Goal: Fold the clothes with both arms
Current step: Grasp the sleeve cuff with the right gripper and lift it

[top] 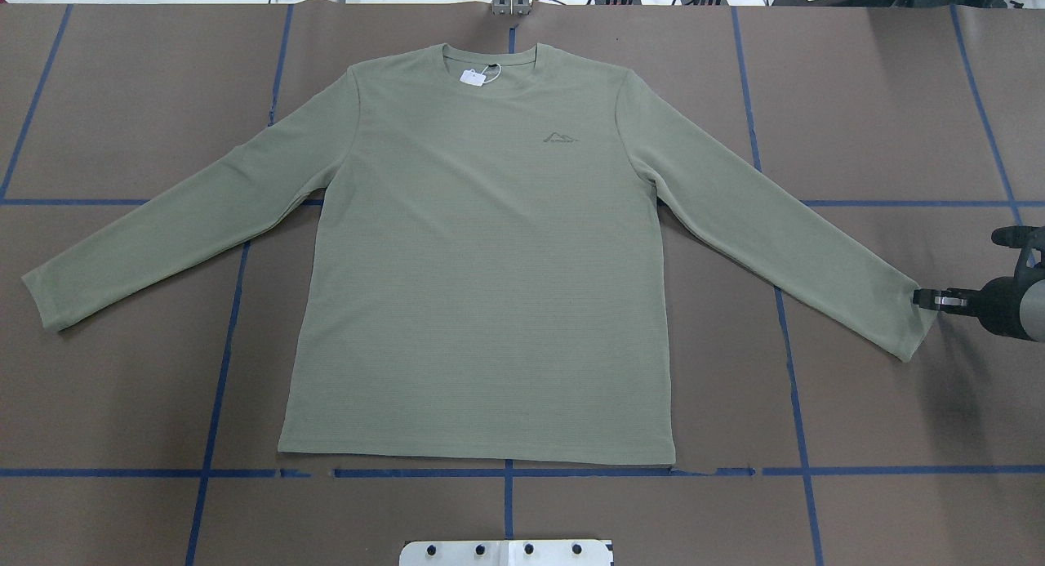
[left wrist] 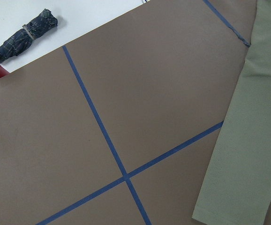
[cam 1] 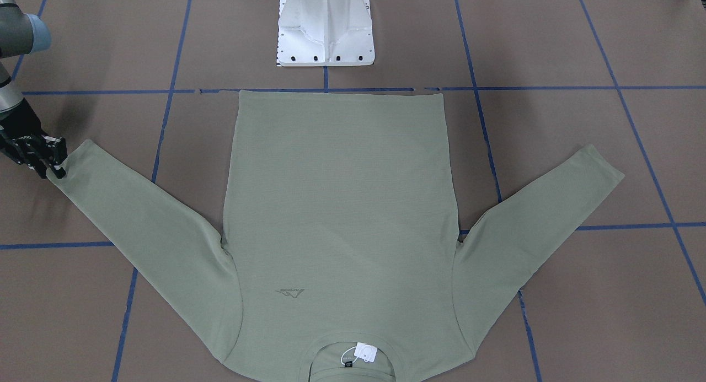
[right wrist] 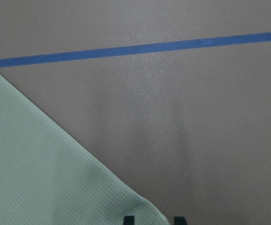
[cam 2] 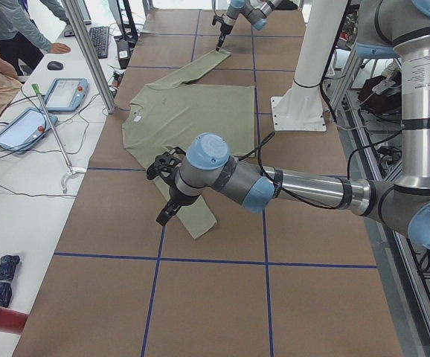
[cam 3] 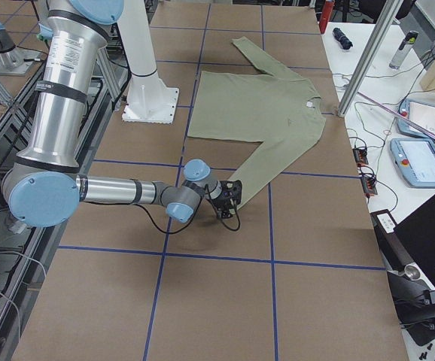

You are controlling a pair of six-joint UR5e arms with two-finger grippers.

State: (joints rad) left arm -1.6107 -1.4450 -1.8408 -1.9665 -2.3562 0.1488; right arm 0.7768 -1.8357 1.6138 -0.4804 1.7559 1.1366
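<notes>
Looking down at a green shirt (top: 482, 288) spread flat on the brown table (top: 882, 100). Fills the middle of the overhead view, front side up, neck at the top and hem near the bottom. Has a small logo (top: 560, 137) on the chest and a white tag (top: 472, 77) at the neck. Reaches both sleeves out and down toward the left and right sides of the frame. Lies across blue tape lines (top: 898, 202) on the table.

Finding the right gripper (top: 922, 298) at the right edge of the overhead view, right at the end of the sleeve there. Has its black tips at the cuff. Shows, in the right wrist view, two fingertips (right wrist: 129, 220) at the bottom edge, a little apart, with the corner of the cuff lying between them. Jaws narrow, not pinched together.

Spotting the left gripper (cam 2: 164, 214) only in the side view from the left, in the middle of that frame, over the other sleeve near its end. Cannot tell wide or narrow for those jaws, but not touching the cloth. Shows, in the left wrist view, the sleeve end at the lower right, crossing tape lines, and a folded dark umbrella (left wrist: 25, 35) at the upper left on a white desk (left wrist: 9, 11).

Standing at the top middle of the front view, just past the hem: a white base (cam 1: 325, 29).
</notes>
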